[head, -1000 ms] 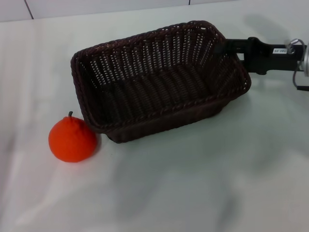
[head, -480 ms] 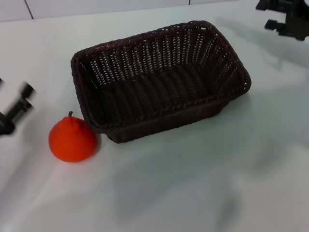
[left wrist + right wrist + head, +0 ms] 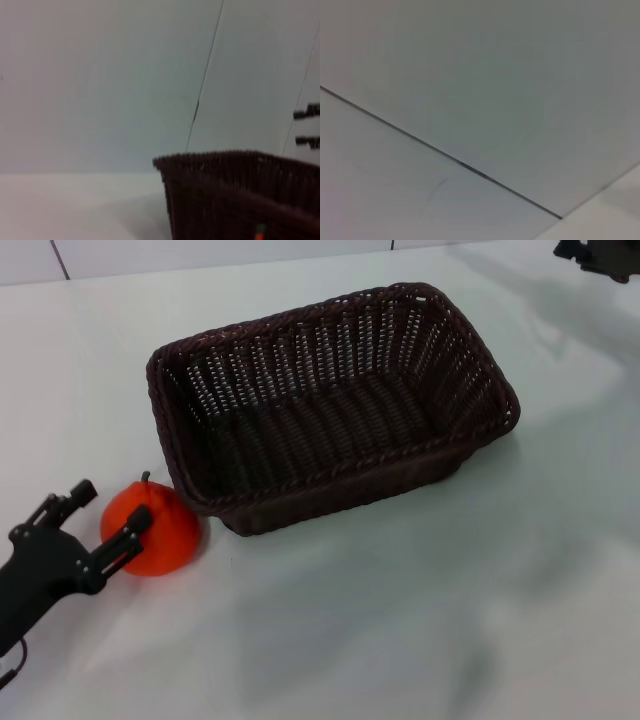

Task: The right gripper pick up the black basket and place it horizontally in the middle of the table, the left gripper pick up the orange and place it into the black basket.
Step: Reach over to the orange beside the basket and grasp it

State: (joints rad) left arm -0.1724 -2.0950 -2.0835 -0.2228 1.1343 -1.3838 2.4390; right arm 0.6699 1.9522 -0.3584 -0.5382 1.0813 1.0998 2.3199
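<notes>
Dark weave, bright fruit, white table

The basket is near-black brown in open wicker weave with a braided rim; the orange is vivid orange, dark-stemmed; the table is plain white; the left gripper is black.

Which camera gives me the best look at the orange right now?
The head view: the whole orange shows beside the black basket, with the open left gripper closing in. The left wrist view catches only an orange sliver at the edge; the right wrist view shows none.
</notes>
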